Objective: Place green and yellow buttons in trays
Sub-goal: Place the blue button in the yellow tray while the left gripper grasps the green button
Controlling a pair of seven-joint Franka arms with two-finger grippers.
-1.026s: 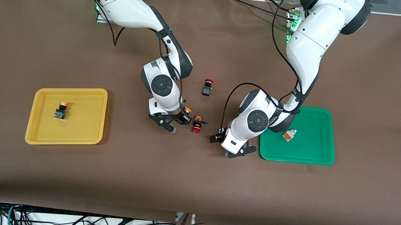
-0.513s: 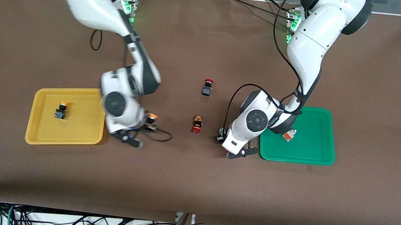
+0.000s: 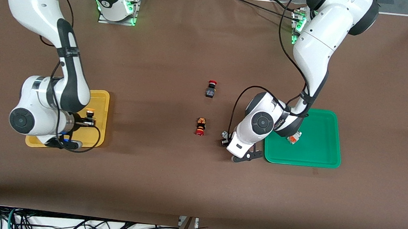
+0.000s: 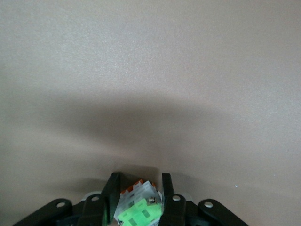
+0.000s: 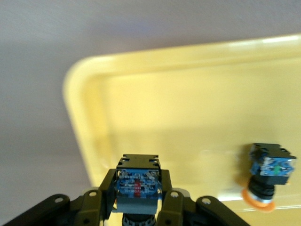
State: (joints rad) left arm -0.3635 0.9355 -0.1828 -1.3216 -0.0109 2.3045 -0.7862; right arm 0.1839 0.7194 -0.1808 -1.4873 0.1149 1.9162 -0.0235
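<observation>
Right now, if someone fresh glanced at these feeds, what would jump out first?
The two bright trays: the yellow tray at the right arm's end and the green tray at the left arm's end. Next, the right gripper over the yellow tray, shut on a yellow-capped button, with another yellow-capped button already lying in that tray. The left gripper, low beside the green tray, is shut on a green-faced switch.

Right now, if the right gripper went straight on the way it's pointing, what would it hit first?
Most likely the floor of the yellow tray. The right gripper, shut on a yellow button, points down over the tray; the other button lies off to one side. Depth is unclear.
</observation>
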